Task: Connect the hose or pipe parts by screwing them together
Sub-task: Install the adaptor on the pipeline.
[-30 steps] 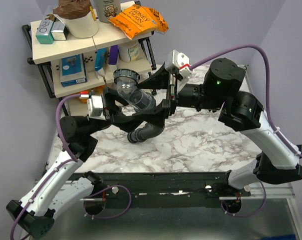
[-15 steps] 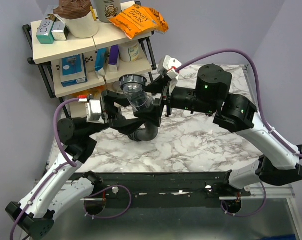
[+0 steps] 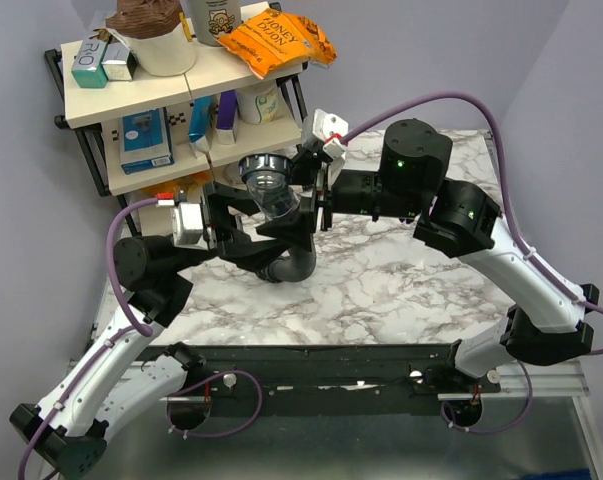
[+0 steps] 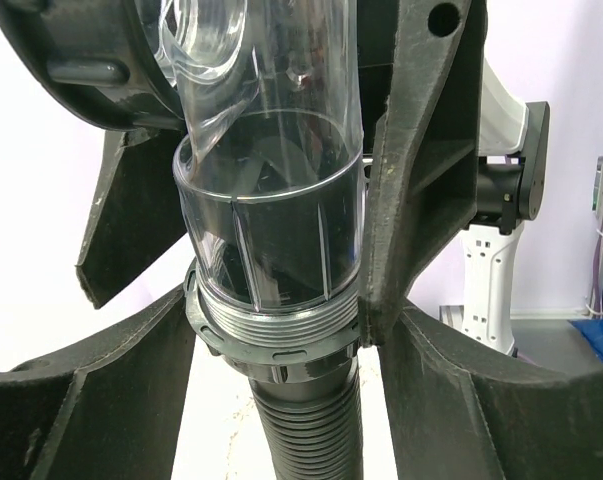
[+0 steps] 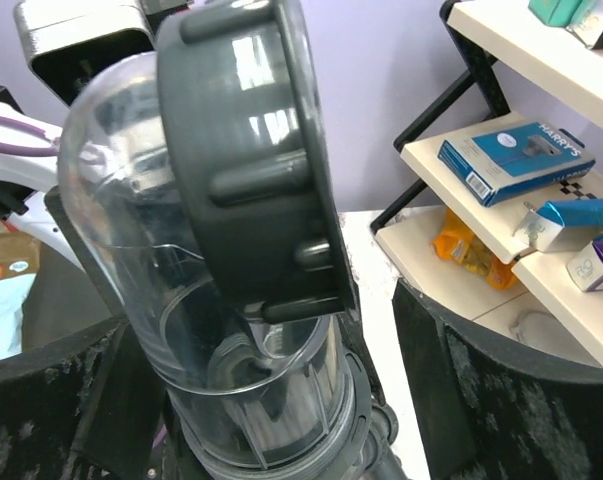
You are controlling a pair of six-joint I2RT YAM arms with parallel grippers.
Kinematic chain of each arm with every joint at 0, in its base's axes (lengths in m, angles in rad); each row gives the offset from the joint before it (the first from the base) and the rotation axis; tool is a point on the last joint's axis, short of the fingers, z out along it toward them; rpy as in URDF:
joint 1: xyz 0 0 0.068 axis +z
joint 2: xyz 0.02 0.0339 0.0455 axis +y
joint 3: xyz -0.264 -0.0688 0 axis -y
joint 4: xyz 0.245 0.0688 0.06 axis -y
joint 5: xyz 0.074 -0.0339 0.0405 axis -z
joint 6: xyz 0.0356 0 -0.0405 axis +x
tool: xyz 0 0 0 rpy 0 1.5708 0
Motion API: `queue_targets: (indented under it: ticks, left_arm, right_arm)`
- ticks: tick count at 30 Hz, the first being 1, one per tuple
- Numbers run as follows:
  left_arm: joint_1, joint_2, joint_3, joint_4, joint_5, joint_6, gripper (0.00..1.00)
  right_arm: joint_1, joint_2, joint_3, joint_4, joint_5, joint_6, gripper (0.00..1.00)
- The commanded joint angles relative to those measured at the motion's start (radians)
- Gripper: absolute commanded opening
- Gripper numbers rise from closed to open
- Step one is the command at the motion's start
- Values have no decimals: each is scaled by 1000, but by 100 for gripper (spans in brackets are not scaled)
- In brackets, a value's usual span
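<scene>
While the parts are held in the air above the marbled table [image 3: 401,290], the screw joint between hose and fitting is judged to be the step in hand. Nearest, the black ribbed flexible hose [image 3: 299,264] is seen curling down toward the table. Its grey threaded collar [image 4: 271,345] is clamped between the fingers of the left gripper [image 4: 281,318]. Above it, the transparent bent rigid pipe fitting [image 4: 271,220] is straddled by the right gripper [image 5: 251,330], whose jaws stand wide and are not yet closed on it. A firm clamp and a twist about the tube's axis are called for next. The long axis is steeply raised, and the mouth with its dark grey ring nut [image 5: 246,150] is tilted toward the far wooden shelf rack [image 3: 141,100].
</scene>
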Motion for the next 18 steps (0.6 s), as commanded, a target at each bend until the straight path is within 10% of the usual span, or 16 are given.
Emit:
queue_targets:
  ticks: [1, 5, 11, 18]
  left_arm:
    - [-2, -14, 7, 5, 19, 20, 0]
    - [-2, -17, -1, -9, 20, 24, 0]
    - [-2, -20, -7, -32, 13, 41, 0]
    - [-2, -21, -2, -38, 8, 44, 0]
  right_arm:
    - [-3, -23, 25, 11, -46, -23, 84]
    - [-3, -23, 45, -14, -47, -38, 67]
    - [-3, -27, 94, -51, -46, -46, 77]
    - [-3, -27, 80, -43, -37, -33, 58]
